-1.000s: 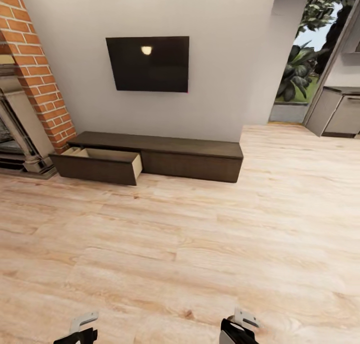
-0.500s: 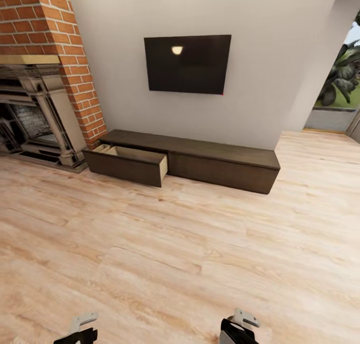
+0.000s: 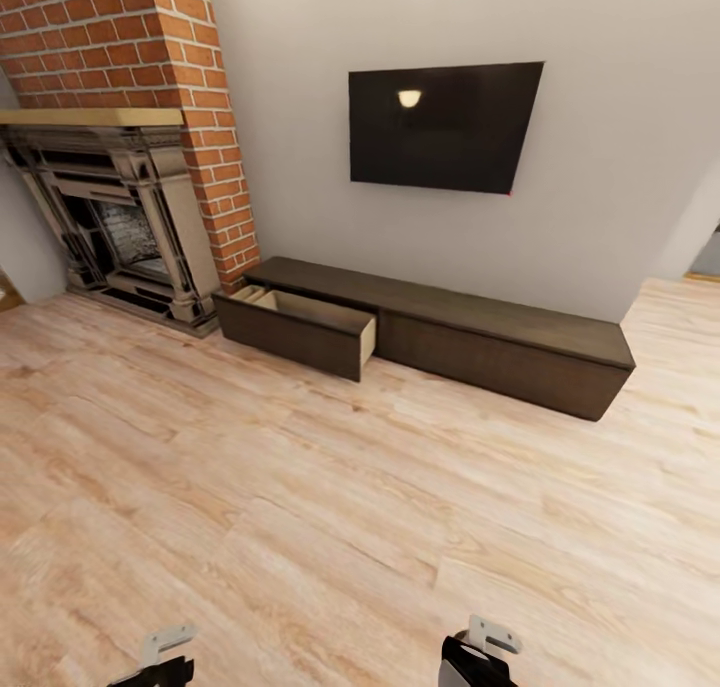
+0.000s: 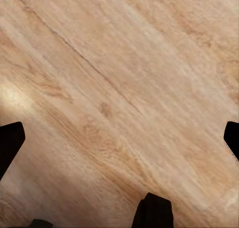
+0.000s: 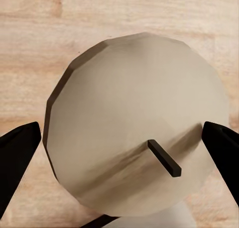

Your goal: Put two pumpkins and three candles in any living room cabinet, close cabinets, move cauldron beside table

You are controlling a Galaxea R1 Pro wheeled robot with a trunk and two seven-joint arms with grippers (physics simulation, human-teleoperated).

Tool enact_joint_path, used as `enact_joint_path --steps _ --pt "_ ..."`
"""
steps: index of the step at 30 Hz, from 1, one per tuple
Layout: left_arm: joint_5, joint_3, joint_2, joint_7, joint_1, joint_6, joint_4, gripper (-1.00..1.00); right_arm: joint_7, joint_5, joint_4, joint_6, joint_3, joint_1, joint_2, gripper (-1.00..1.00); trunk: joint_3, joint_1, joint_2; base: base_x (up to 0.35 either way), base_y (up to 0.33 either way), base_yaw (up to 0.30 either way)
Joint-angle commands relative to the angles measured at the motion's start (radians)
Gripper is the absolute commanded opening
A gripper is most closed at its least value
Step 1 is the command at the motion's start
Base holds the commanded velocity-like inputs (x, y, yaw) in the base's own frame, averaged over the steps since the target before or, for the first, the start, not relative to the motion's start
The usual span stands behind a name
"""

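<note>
Right end effector (image 5: 119, 138) clamped on candle (image 5: 134, 123), left (image 4: 119, 138) wide, empty; ferrying step; next: roll up to cabinet (image 3: 500, 342), drop candle in open drawer (image 3: 300, 322)

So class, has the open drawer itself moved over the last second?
No. The drawer sticks out of the cabinet as far as before, beside the fireplace. The whole picture slid right, so the camera turned left.
</note>
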Motion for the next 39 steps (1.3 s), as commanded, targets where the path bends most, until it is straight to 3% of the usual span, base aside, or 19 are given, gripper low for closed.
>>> enact_joint_path --steps 1,39 --pt "0.000 0.000 0.000 0.000 0.000 -0.005 0.003 1.00 0.002 0.001 0.000 -0.001 0.001 0.000 0.000 -1.00 0.000 0.000 0.000 0.283 -0.043 0.138" --pt "0.000 0.000 -0.003 0.000 0.000 -0.015 0.008 1.00 0.002 0.001 0.000 -0.001 0.001 0.000 0.000 -1.00 -0.001 0.000 0.000 0.304 0.102 0.006"
